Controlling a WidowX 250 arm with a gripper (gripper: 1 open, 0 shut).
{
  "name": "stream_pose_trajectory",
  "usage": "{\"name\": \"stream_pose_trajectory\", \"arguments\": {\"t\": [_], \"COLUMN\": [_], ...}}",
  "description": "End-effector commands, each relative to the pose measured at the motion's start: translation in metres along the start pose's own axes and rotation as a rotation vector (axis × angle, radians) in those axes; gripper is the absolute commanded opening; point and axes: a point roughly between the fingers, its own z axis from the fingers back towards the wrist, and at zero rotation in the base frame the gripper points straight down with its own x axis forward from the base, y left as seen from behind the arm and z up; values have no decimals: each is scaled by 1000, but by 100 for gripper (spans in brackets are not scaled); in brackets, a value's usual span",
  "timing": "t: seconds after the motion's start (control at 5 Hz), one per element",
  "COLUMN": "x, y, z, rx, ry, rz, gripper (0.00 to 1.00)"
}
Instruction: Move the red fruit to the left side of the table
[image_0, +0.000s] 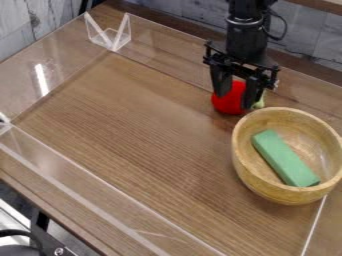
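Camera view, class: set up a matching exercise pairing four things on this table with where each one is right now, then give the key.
Things:
1. red fruit
2. green block
3. wooden bowl
4. end effector

Places:
A. lying inside the bowl
B. pointing down, fingers either side of the fruit
C. on the table, behind the bowl
D. at the near right of the table

Pairs: 1-C, 2-A, 3-D, 4-B

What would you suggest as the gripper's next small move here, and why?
Probably close the jaws. The gripper points straight down with its fingers straddling the red fruit, which still sits on the table beside the wooden bowl. A firm grip should come before any lift and carry to the left.
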Motion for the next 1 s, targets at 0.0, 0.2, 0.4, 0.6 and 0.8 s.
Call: {"name": "stream_pose_trajectory", "arguments": {"t": [0.0, 0.2, 0.4, 0.6, 0.8], "x": [3, -3, -13, -4, 4], "y": [-1, -4, -1, -2, 0], "z": [37, 69, 108, 86, 62], "rx": [19, 33, 47, 53, 61], "ry": [-92, -151, -224, -199, -164], "rz": [39, 93, 166, 151, 139], "gripper": [0, 0, 0, 100, 100]}}
